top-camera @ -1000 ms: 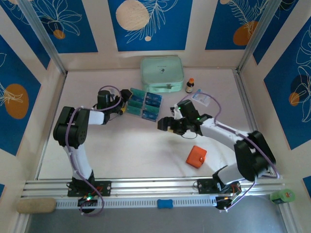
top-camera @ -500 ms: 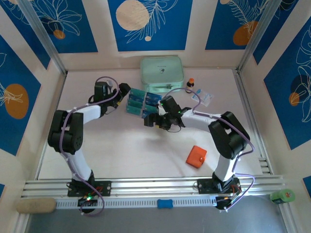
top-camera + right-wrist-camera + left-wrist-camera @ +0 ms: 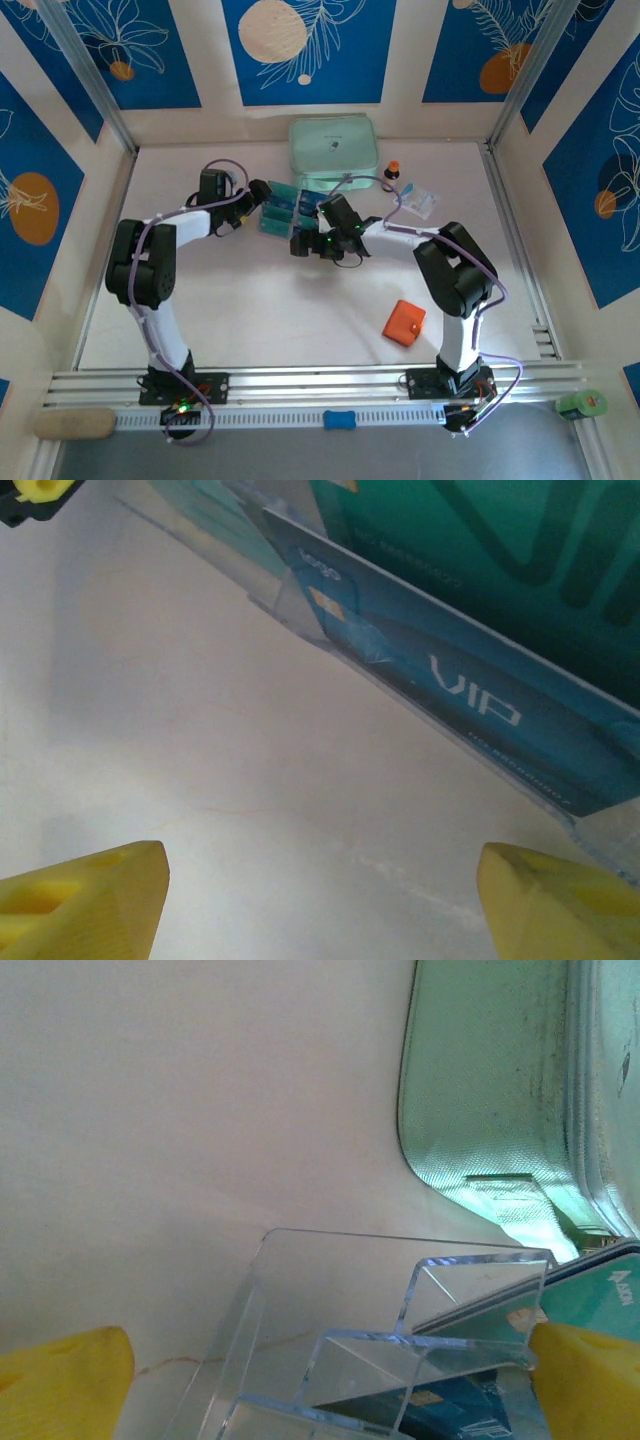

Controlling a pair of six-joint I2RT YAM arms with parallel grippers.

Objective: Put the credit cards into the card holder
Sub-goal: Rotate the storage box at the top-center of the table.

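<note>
Several teal-blue credit cards (image 3: 281, 208) stand in a clear plastic rack (image 3: 272, 224) at the middle back of the table. My left gripper (image 3: 260, 194) is open at the rack's left end; in its wrist view the yellow fingertips (image 3: 60, 1375) straddle the rack (image 3: 330, 1330), with cards (image 3: 590, 1295) at the right. My right gripper (image 3: 302, 244) is open just in front of the rack, over bare table, facing a blue VIP card (image 3: 450, 695). The orange-red card holder (image 3: 404, 322) lies shut at the near right, away from both grippers.
A mint-green zip case (image 3: 333, 150) lies behind the rack, seen close in the left wrist view as the case (image 3: 500, 1070). A small brown bottle (image 3: 392, 172) and a white-and-blue sachet (image 3: 418, 200) sit at the back right. Wall panels enclose the table.
My right gripper has travelled left and away from me, from mid-table up to the front of the rack. The left gripper has shifted slightly beside the rack.
</note>
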